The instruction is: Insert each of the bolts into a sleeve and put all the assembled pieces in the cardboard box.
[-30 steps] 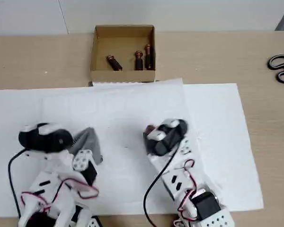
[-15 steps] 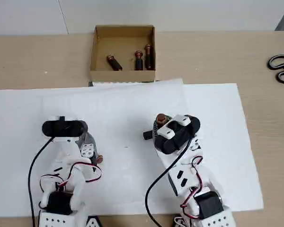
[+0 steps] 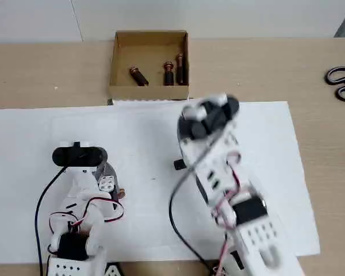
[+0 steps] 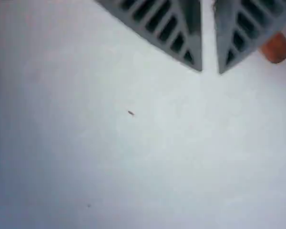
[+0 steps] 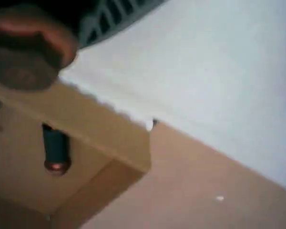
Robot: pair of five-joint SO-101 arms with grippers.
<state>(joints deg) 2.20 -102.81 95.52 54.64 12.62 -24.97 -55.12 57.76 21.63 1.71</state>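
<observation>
The cardboard box (image 3: 149, 92) stands at the back of the table and holds three dark sleeves with copper bolt heads (image 3: 168, 73). My right gripper (image 3: 191, 115) hovers at the box's near right corner, shut on a copper-headed bolt (image 5: 26, 52); whatever is below the head is hidden. Under it I see the box wall (image 5: 100, 138) and one assembled piece (image 5: 55, 152) inside. My left gripper (image 4: 209, 70) rests low over the white paper at the near left, its grey fingers (image 4: 181, 38) shut with nothing between them. Just beside it lies a small copper piece (image 4: 276, 47).
A large white paper sheet (image 3: 132, 132) covers the near table. A small dark piece (image 3: 178, 164) lies on it next to the right arm. Black scissors (image 3: 342, 83) lie at the far right edge. The copper piece (image 3: 121, 194) sits right of the left arm.
The right arm has stretched from mid-paper toward the box, carrying the bolt. The left arm moved from further left to face straight ahead, then stayed still.
</observation>
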